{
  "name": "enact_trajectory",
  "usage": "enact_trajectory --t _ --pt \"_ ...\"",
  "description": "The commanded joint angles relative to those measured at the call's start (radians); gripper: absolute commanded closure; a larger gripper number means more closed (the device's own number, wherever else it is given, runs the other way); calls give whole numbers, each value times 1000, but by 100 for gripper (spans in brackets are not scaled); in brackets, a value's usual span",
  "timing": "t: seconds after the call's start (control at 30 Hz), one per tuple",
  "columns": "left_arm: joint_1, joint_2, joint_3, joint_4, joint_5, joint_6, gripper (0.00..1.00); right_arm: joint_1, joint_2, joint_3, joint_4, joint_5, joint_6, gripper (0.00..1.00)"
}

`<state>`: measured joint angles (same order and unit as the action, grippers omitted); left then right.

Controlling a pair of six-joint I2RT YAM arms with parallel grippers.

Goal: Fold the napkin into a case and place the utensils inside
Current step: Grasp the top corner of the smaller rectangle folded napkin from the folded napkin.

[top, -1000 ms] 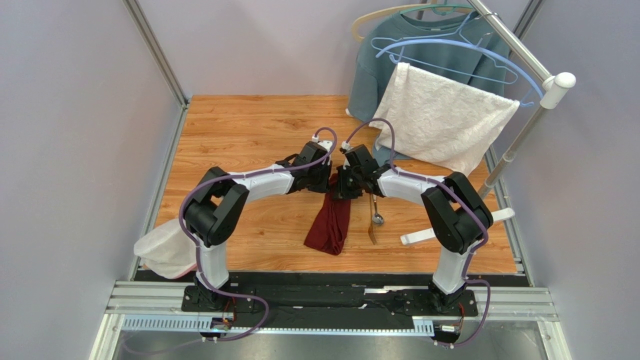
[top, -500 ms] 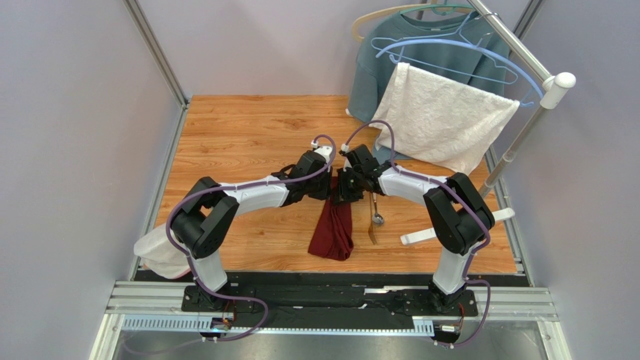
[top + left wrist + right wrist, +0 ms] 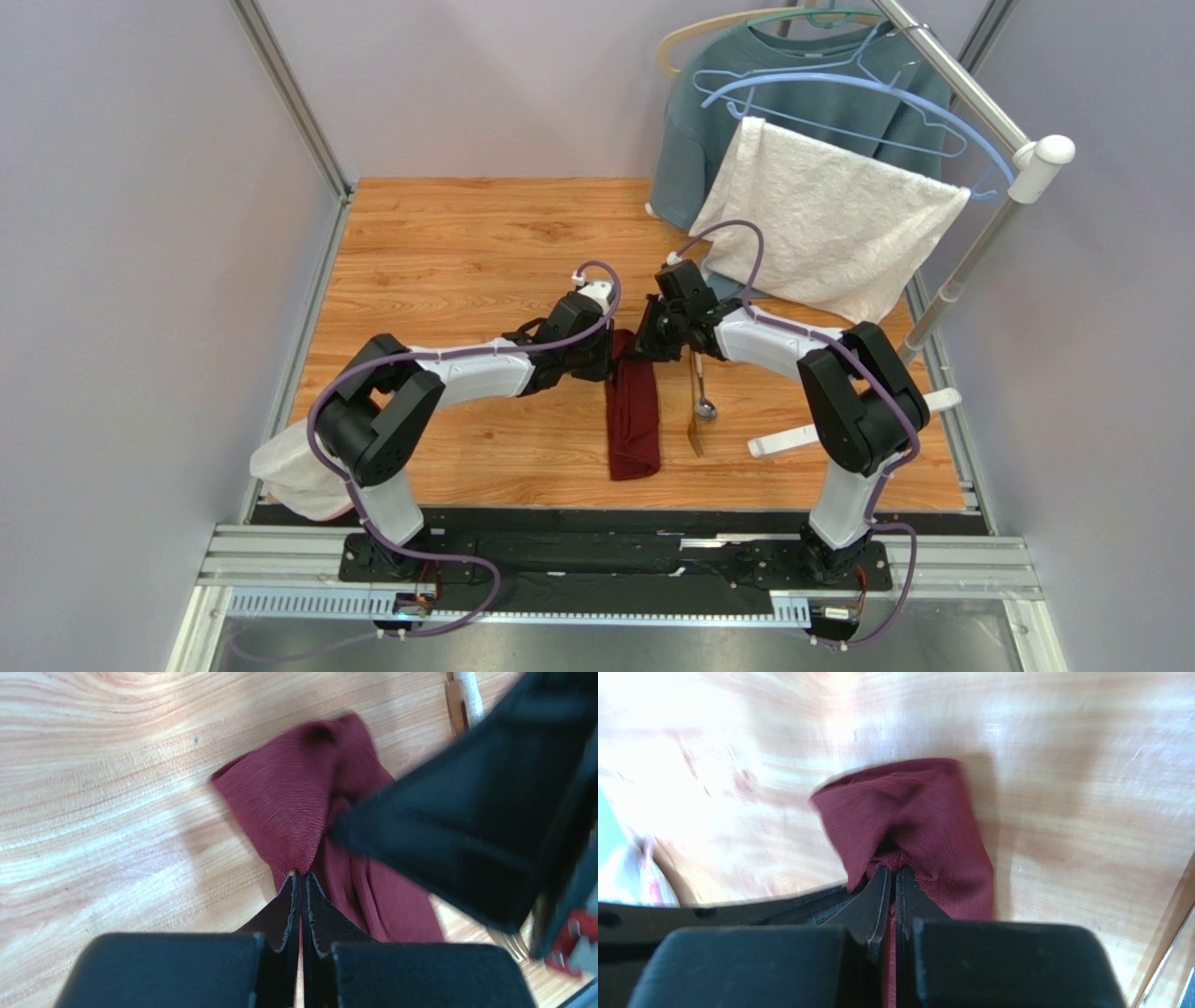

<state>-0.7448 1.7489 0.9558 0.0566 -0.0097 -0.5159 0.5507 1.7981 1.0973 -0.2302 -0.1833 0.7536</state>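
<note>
The maroon napkin point(image 3: 634, 420) lies on the wooden table as a narrow folded strip running toward the near edge. Both grippers meet at its far end. My left gripper point(image 3: 608, 359) is shut, pinching a gathered fold of the napkin point(image 3: 298, 805) at its tips point(image 3: 302, 876). My right gripper point(image 3: 650, 345) is also shut on a bunched fold of the napkin point(image 3: 917, 815), its tips point(image 3: 893, 873) buried in the cloth. The utensils lie just right of the strip: a silver spoon point(image 3: 706, 405) and a golden-brown fork point(image 3: 694, 437).
A white textured towel point(image 3: 828, 217) and a grey-blue sweatshirt point(image 3: 701, 105) hang on the rack point(image 3: 982, 238) at the back right. A white bar point(image 3: 828, 423) lies right of the utensils. A white cloth point(image 3: 302, 469) sits at the near left edge.
The napkin has gone from a wide, slanted wedge to a narrow straight strip. My left gripper moved slightly nearer along it; my right gripper shifted slightly farther back.
</note>
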Motion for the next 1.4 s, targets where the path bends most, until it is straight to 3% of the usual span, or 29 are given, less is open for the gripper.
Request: enact_trajectory --t 0.0,0.13,0.37,0.8,1.03,1.2,1.27,1.37 --pt "-11 -49 -9 37 30 -19 100 -2 -3 -36 266 122 82 100" --pt "-11 -35 3 23 27 -12 100 6 78 16 302 -6 33 100" --pt "-4 -28 55 -54 -32 -7 100 37 46 -69 327 -136 -8 100" --pt "24 -51 95 -173 -61 14 100 64 66 1 120 -347 -283 100" --pt "24 -49 89 -182 -24 -3 100 64 176 138 114 -302 -281 100" --pt "24 -95 51 -172 -15 -3 91 60 173 115 155 -242 -224 100" --pt "22 -94 51 -166 -9 -3 99 60 158 84 221 -223 -180 100" --pt "24 -63 70 -188 -12 -9 100 67 145 82 215 -200 -171 100"
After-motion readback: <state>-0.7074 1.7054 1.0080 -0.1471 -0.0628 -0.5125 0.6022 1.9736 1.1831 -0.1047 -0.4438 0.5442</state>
